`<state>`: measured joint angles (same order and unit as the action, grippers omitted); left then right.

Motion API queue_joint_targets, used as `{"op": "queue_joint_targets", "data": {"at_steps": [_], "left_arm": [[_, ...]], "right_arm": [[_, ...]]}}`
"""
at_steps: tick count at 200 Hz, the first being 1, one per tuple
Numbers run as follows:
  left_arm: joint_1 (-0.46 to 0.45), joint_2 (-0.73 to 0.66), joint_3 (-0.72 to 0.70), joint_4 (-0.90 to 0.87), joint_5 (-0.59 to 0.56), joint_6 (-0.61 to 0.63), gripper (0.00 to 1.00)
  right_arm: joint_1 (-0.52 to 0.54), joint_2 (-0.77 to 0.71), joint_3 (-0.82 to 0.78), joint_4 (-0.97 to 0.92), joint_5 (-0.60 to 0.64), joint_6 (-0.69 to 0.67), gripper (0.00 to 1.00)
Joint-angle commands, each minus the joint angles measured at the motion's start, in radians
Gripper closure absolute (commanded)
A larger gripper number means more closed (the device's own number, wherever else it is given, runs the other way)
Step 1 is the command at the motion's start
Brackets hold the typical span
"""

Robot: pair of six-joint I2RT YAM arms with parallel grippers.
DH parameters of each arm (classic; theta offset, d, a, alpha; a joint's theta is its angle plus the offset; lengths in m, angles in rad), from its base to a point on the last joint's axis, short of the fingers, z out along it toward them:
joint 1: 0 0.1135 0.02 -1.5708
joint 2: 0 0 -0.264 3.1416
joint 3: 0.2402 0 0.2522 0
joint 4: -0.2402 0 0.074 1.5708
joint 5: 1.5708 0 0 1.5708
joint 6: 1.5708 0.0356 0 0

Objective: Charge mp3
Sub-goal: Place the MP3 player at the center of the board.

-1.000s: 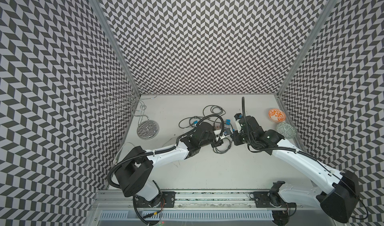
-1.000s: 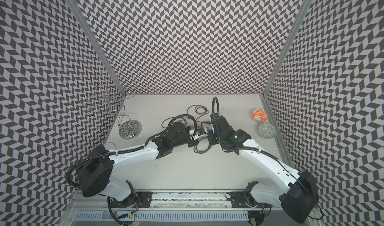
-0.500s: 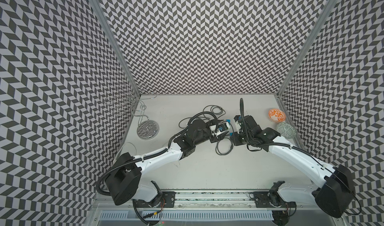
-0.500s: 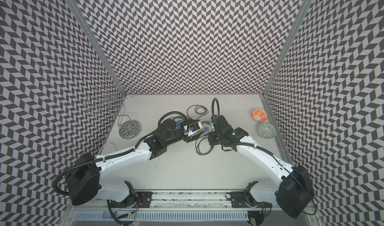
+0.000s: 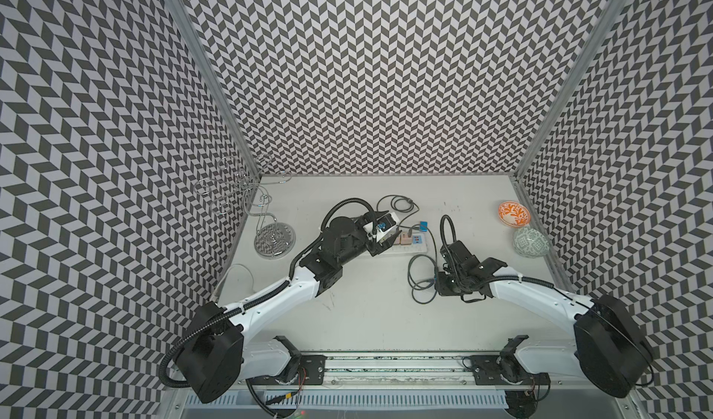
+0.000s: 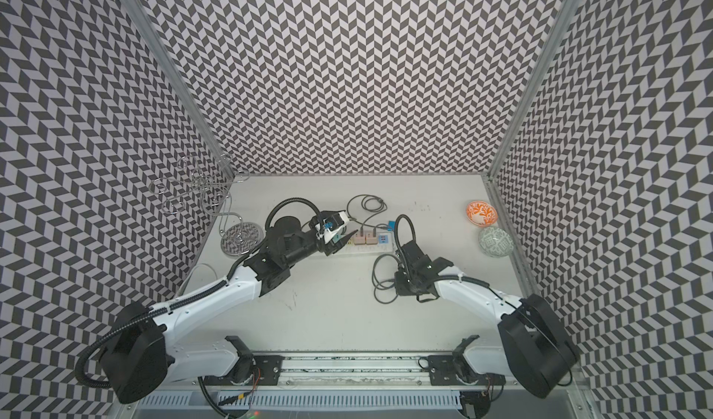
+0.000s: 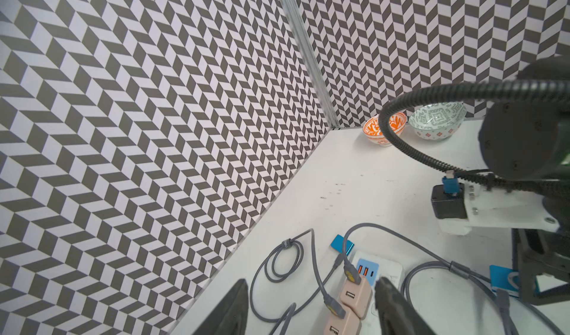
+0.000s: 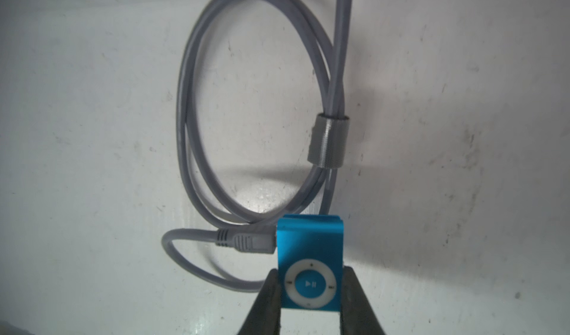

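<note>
My right gripper (image 8: 311, 284) is shut on the small blue mp3 (image 8: 310, 256), pads on its two side edges just above the table. A grey cable's plug (image 8: 246, 241) meets the mp3's side, and the cable's tied loop (image 8: 191, 108) lies beyond it. In both top views that gripper (image 5: 440, 282) (image 6: 397, 282) sits right of centre. My left gripper (image 7: 311, 282) (image 5: 376, 245) stands open and holds nothing, over the white power strip (image 7: 391, 268) (image 5: 418, 247). Two pink chargers (image 7: 354, 296) with grey cables are plugged into the strip.
A second flat blue item (image 7: 342, 244) (image 5: 423, 226) lies behind the strip. An orange bowl (image 5: 513, 212) and a green bowl (image 5: 530, 242) stand by the right wall. A wire stand on a round metal base (image 5: 274, 237) is at the left wall.
The left gripper has opened and drawn back from the middle to the power strip. The right gripper has pulled toward the table's front with the mp3 and the cable end.
</note>
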<state>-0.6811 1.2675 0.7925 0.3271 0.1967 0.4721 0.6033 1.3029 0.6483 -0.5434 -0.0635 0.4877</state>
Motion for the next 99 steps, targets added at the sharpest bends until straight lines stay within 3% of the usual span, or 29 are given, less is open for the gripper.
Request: {"op": "queue_joint_targets", "data": {"at_steps": [1,28,47,77,99], "left_arm": [[0.007,-0.017,-0.011,-0.002,0.014,-0.015,0.34],[0.011,-0.004,-0.006,-0.012,0.015,-0.01,0.34],[0.015,-0.004,-0.004,-0.016,0.013,-0.01,0.34],[0.033,-0.005,0.001,-0.019,0.011,-0.017,0.34],[0.051,-0.006,0.005,-0.02,0.008,-0.035,0.34]], "right_arm": [[0.019,-0.036,-0.05,0.124,0.001,0.023,0.81],[0.036,0.003,-0.076,0.178,0.032,0.04,0.78],[0.054,0.035,-0.082,0.178,0.063,0.053,0.7],[0.06,-0.006,-0.059,0.149,0.118,0.081,0.43],[0.06,-0.051,-0.012,0.118,0.166,0.07,0.28]]}}
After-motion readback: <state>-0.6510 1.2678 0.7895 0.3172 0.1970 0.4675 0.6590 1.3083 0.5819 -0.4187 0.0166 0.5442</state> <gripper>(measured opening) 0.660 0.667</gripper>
